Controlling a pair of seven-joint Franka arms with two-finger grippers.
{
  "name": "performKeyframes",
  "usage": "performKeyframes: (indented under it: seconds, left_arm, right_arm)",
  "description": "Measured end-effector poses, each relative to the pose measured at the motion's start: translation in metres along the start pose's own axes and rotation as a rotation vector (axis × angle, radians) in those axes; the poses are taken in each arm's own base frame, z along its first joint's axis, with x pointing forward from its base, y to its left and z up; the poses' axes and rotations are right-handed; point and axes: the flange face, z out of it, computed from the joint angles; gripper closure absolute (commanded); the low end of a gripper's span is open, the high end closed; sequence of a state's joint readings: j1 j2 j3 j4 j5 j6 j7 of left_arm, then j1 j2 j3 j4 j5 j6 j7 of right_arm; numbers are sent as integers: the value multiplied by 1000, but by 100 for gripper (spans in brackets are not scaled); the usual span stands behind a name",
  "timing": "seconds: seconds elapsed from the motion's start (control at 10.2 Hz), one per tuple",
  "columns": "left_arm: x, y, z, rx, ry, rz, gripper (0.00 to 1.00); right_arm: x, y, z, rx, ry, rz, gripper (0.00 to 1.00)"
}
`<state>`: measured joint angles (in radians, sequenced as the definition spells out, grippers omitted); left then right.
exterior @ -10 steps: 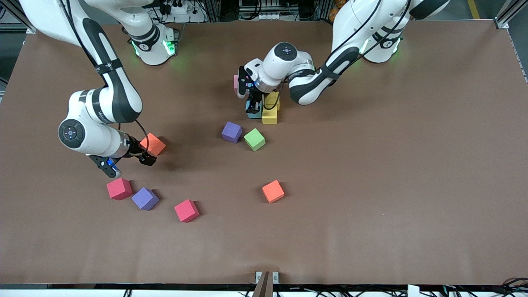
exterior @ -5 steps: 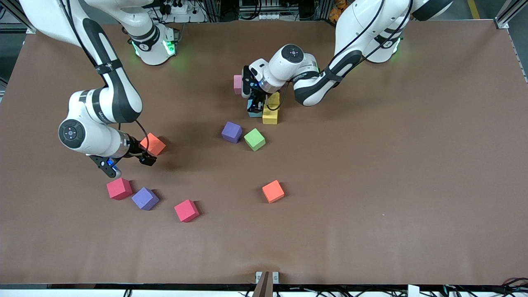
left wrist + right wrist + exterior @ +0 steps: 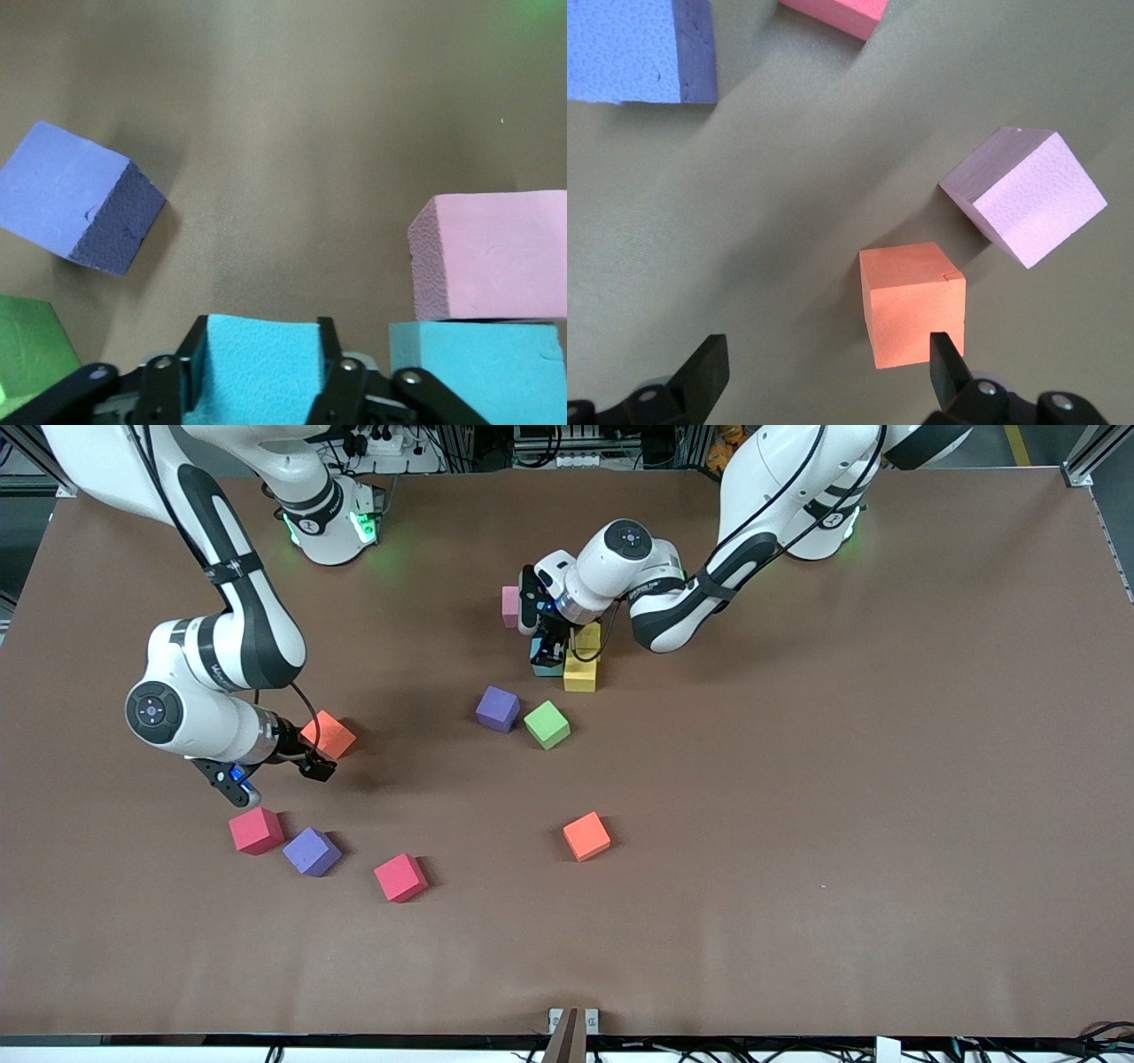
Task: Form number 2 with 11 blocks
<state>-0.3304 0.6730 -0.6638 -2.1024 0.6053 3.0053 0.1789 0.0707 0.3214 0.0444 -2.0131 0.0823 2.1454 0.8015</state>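
My left gripper (image 3: 549, 651) is down at the table, shut on a light blue block (image 3: 261, 363). That block stands beside a second light blue block (image 3: 474, 363), which touches a pink block (image 3: 510, 605). Two yellow blocks (image 3: 580, 676) touch the group on the side toward the left arm's end. A purple block (image 3: 497, 708) and the green block (image 3: 547, 724) lie loose, nearer the front camera. My right gripper (image 3: 312, 764) is open and well above the table, with one fingertip (image 3: 943, 354) in front of an orange block (image 3: 328, 735). A pale pink block (image 3: 1023, 195) lies close by.
Two red cubes (image 3: 256, 830) (image 3: 400, 877) and a second purple block (image 3: 311, 852) lie nearer the front camera than my right gripper. Another orange block (image 3: 586, 836) sits alone near the table's middle.
The left arm's wrist swung a little toward its own base, uncovering more of the pink block, while its gripper stayed on the light blue block. The right arm has not moved.
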Motion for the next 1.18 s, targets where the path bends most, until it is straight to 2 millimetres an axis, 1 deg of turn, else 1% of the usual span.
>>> performKeyframes:
  seconds: [1.18]
  left_arm:
    - [0,-3,-1,4,5,43,0]
  right_arm:
    - [0,0,0,0,0,-1,0]
